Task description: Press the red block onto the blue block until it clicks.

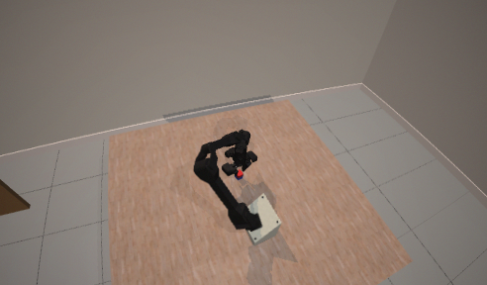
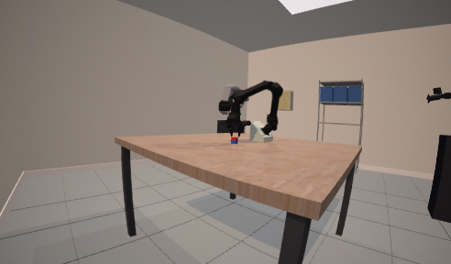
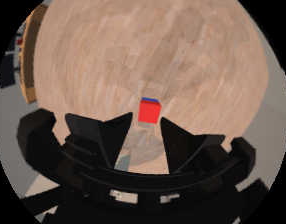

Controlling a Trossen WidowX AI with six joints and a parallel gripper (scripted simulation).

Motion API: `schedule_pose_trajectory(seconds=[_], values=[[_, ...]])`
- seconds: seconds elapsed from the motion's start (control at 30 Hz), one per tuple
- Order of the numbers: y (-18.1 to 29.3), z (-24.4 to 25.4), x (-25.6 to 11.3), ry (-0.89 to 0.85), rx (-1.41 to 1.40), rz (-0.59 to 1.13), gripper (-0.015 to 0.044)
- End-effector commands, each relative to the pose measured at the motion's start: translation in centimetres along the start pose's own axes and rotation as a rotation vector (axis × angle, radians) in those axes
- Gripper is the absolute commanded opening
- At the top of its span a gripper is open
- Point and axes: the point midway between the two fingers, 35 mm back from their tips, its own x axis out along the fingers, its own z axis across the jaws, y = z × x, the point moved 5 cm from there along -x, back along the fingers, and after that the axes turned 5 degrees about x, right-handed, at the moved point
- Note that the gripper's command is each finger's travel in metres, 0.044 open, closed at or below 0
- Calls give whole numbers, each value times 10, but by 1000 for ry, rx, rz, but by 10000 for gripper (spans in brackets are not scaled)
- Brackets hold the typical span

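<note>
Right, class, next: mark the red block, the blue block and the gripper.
red block [image 3: 149, 112]: wrist view, top face
blue block [image 2: 234, 142]: exterior view, side face
gripper [image 3: 146, 117]: wrist view, midway between its open fingertips

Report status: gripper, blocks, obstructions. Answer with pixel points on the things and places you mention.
Gripper [image 1: 240, 170] [image 2: 235, 135] [image 3: 146, 117] open, fingers clear of red block [image 1: 240, 173] [image 2: 234, 138] [image 3: 149, 112]. Red sits on blue block [image 1: 239, 177] [image 2: 234, 142] [image 3: 150, 99]; click unconfirmed. Nothing seen blocking a lift away.

Looked like a robotics lab: had a black arm on a wooden worktop, a second arm and metal shelving beyond one corner.
</note>
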Motion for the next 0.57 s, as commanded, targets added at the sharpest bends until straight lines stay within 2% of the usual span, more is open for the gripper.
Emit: schedule_pose_trajectory(seconds=[0.0,0.1,0.53], values=[[-1,-3,-57,21,-8,-26,220],[2,-1,-82,17,-6,-25,220],[-1,-4,-82,17,-6,-25,220]])
